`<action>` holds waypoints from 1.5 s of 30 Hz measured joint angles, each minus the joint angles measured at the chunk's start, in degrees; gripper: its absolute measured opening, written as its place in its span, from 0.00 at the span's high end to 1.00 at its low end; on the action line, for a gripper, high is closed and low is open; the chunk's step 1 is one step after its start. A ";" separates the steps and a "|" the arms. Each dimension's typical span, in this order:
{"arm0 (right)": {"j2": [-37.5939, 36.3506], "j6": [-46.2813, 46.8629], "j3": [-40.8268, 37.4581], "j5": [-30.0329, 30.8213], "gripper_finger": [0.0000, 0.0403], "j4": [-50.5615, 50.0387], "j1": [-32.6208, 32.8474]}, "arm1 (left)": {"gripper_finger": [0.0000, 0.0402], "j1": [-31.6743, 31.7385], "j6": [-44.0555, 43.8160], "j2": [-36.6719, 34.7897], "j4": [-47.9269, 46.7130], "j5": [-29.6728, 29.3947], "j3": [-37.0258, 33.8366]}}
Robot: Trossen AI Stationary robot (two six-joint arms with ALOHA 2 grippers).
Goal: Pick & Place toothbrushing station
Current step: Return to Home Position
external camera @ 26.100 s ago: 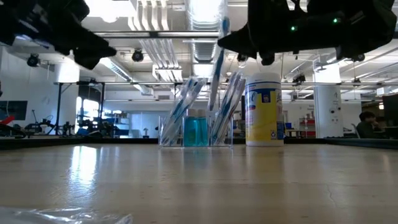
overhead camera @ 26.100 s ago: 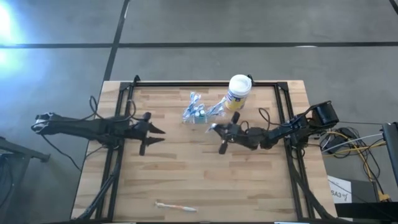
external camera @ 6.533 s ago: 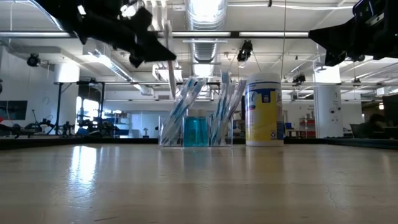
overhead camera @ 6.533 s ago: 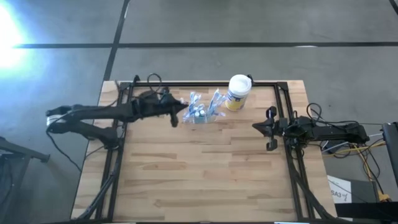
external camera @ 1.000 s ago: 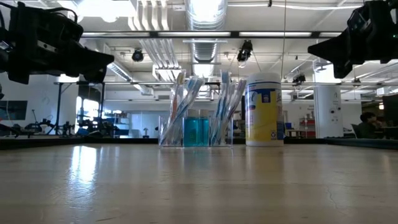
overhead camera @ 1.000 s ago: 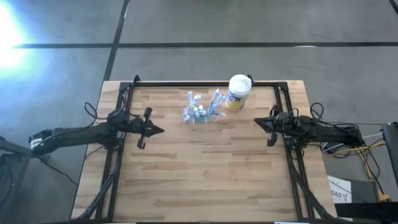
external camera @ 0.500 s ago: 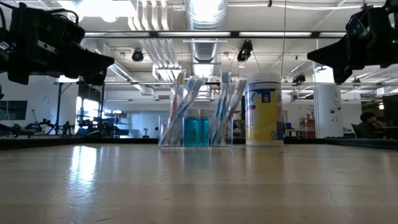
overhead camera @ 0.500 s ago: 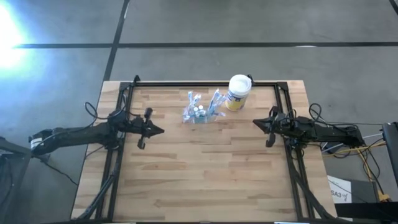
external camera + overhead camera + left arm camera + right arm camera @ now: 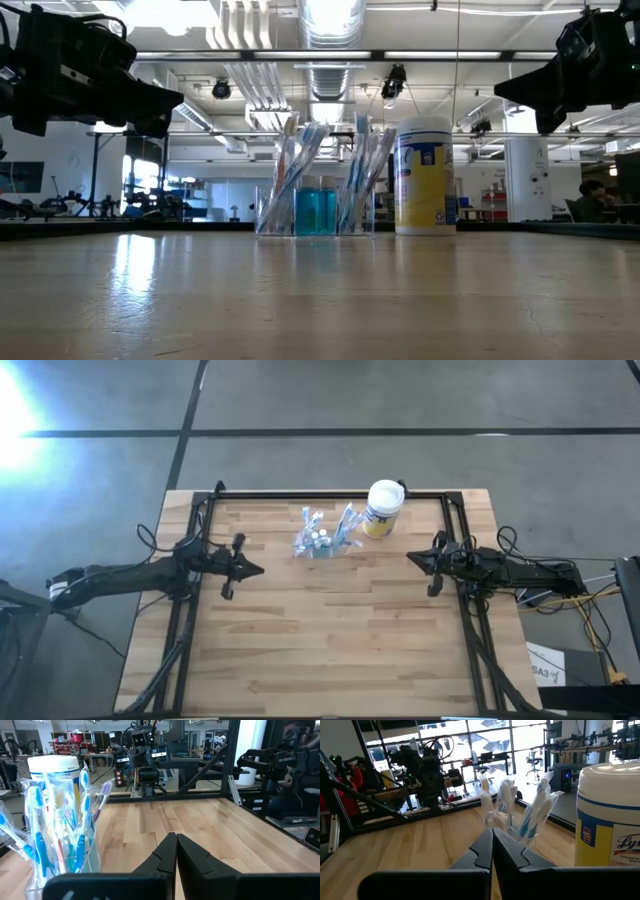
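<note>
Clear plastic, low and rectangular, the toothbrushing station (image 9: 322,543) stands upright on the far half of the table (image 9: 330,650), about midway between its sides. Its long axis runs side to side, parallel to the far edge. Packaged toothbrushes (image 9: 288,170) fill its left and right sections, with brushes on either side fanning up and outward, and something teal-blue (image 9: 314,210) sits in the middle section. Just beside it on the right, with a narrow gap in the low view, is the white canister (image 9: 384,507) with a yellow label.

My left gripper (image 9: 258,570) hangs over the table's left edge, fingers pressed together and holding nothing, pointed toward the centre and well apart from the station. My right gripper (image 9: 410,558) mirrors it over the right edge, also closed and empty, nose toward the centre. In the low view both hang well above the wood, the left one (image 9: 165,100) to the left and the right one (image 9: 512,90) to the right of the holder.

The table is pale butcher-block wood inside a black metal frame (image 9: 330,493), set on a grey concrete floor (image 9: 320,400) crossed by dark lines. Beyond it the room is an open workshop with bright ceiling lights, exposed ducts (image 9: 330,25) and benches of equipment; a person (image 9: 592,195) shows far off at the right.
</note>
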 joint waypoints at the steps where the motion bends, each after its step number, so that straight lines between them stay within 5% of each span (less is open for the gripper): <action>1: 0.00 0.00 0.00 0.00 0.98 0.01 0.00 | 0.97 0.00 0.00 0.00 0.00 0.00 0.00; 45: 0.00 0.02 0.00 0.04 0.98 0.00 0.00 | 0.95 -0.02 -0.02 0.00 0.00 0.02 0.07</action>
